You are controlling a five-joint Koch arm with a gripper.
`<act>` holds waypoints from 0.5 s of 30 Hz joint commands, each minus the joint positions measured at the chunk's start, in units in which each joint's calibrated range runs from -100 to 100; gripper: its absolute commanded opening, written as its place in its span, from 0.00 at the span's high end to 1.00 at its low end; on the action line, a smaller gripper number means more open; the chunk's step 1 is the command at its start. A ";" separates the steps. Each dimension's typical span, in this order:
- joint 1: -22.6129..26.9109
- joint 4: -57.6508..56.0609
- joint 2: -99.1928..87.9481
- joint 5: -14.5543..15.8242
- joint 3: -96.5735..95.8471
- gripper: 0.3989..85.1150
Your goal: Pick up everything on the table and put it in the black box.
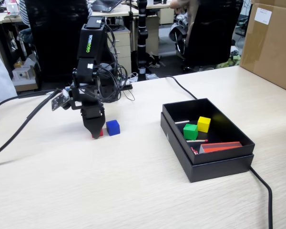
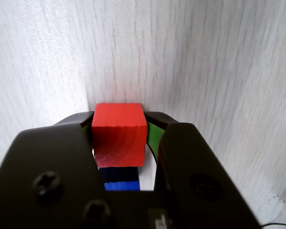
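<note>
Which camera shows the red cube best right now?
The wrist view: the red cube fills the centre, between the fingers of the gripper. In the fixed view only a red sliver peeks out beside the gripper, near the blue cube.

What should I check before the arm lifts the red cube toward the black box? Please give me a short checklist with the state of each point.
1. Red cube sits between the two fingers: ok, the wrist view shows one on each side.
2. Grip firm enough to lift: cannot tell, no lift has started.
3. Blue cube is clear of the gripper: cannot tell, it stands very close beside it in the fixed view.
4. Black box has free floor for another cube: ok, space remains near the green cube and yellow cube.
5. Black cable stays out of the path: ok, it lies beyond the box.
</note>
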 commanded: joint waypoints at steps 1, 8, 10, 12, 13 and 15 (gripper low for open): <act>-0.44 1.35 -1.41 0.05 4.34 0.91; 0.83 -1.67 -13.00 0.20 13.68 0.91; 4.35 -3.40 -14.95 2.05 19.94 0.91; 8.21 -5.99 -14.72 4.35 28.64 0.91; 9.82 -6.94 -13.92 5.23 32.08 0.91; 15.48 -7.20 -6.92 7.91 43.42 0.91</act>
